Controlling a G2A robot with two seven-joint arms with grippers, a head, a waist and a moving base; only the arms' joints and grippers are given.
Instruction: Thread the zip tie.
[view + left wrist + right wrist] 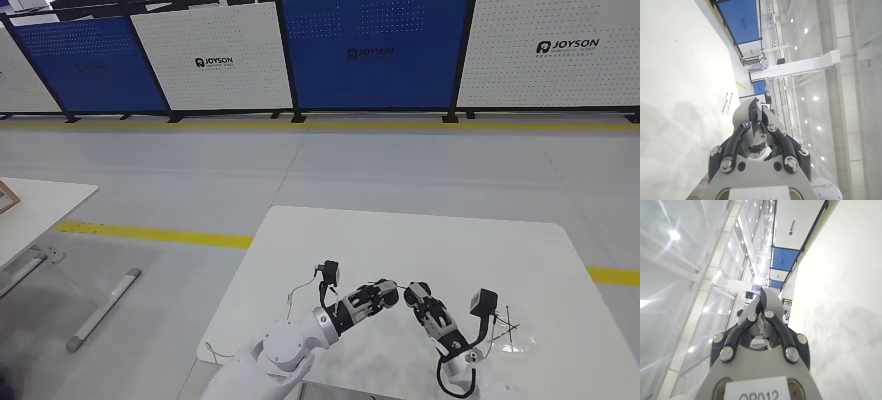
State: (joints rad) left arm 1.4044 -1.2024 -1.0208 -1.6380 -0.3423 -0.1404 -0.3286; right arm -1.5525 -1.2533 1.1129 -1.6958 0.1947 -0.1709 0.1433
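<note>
Table: white, smooth, matt. Zip ties: thin black plastic. Left gripper, right gripper: matt grey shells, shiny metal pins.

Two zip ties lie on the white table beyond the left claw.

zip tie barely visible, ends hidden

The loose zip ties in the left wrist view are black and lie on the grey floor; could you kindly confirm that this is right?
Not quite. The loose zip ties are black, but they lie on the white table, not on the grey floor. The left wrist view shows them flat on the tabletop near its edge.
</note>
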